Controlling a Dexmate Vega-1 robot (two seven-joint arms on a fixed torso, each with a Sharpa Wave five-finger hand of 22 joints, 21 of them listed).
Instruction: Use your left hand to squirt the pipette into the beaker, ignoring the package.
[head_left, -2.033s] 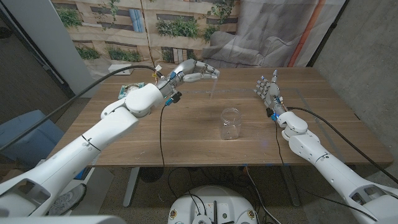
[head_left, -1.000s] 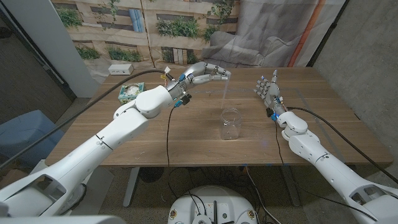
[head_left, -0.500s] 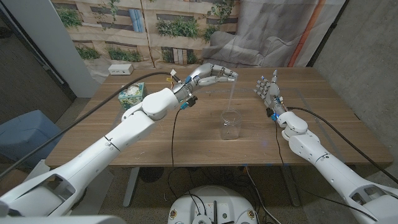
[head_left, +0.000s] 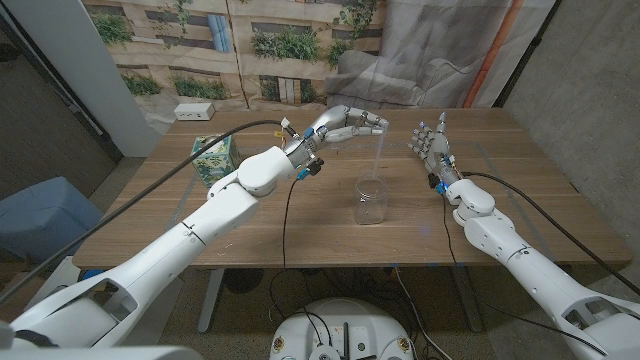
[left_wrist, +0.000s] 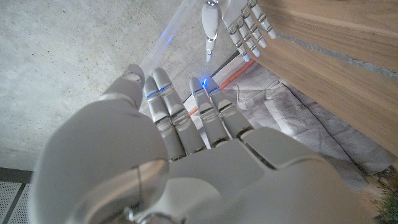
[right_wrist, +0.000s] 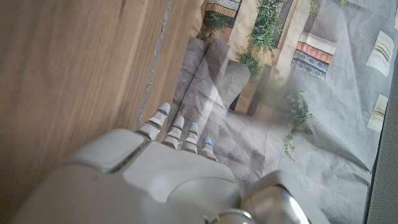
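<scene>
Left hand (head_left: 345, 124) pinches the pipette (head_left: 378, 155) above the beaker (head_left: 371, 198); a tilted tip could squirt liquid onto the table (head_left: 300, 225).

wooden table (head_left: 234, 235); printed backdrop of building and plants (head_left: 230, 45) | grey tarp (head_left: 420, 50); concrete wall (head_left: 580, 90)

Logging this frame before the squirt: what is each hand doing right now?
Left hand: holding the pipette above the beaker.
Right hand: open, fingers apart, holding nothing.

Pipette (head_left: 379, 150) above beaker (head_left: 371, 198); package (head_left: 212, 155) far left.
</scene>
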